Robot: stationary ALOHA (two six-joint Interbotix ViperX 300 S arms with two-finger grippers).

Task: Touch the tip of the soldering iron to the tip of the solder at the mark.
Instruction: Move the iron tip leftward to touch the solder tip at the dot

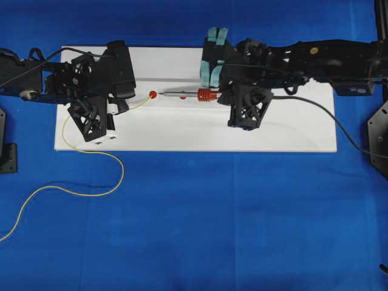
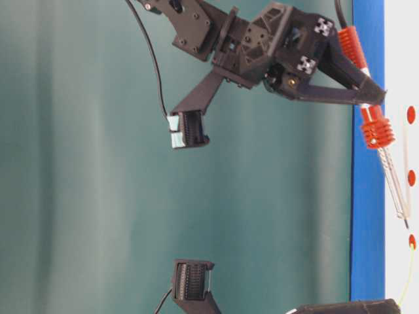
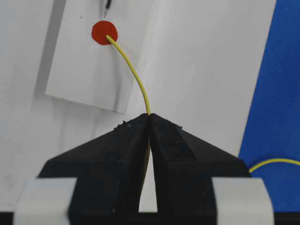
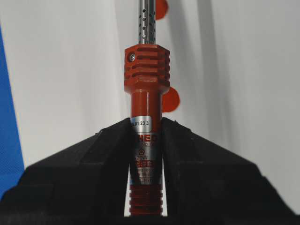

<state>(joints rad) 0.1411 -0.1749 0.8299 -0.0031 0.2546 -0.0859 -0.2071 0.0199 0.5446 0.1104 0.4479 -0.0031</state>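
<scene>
Yellow solder (image 3: pixel 133 75) clamped in left pincer (image 3: pixel 150 117), tip on red mark (image 3: pixel 104 33); right pincer (image 4: pixel 146 126) clamps soldering iron (image 4: pixel 146 75).

Yellow solder (image 3: pixel 132 71) tip on red mark (image 3: pixel 103 33)

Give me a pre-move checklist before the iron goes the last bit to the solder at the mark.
1. Left gripper shut on the solder: ok.
2. Solder tip resting on the red mark: ok.
3. Right gripper shut on the soldering iron at its handle: ok.
4. Iron shaft aimed toward the mark along the white board: ok.
5. Iron tip touching the solder tip: not ok, a gap shows in the overhead view.
6. Iron tip height above the board: cannot tell.
</scene>
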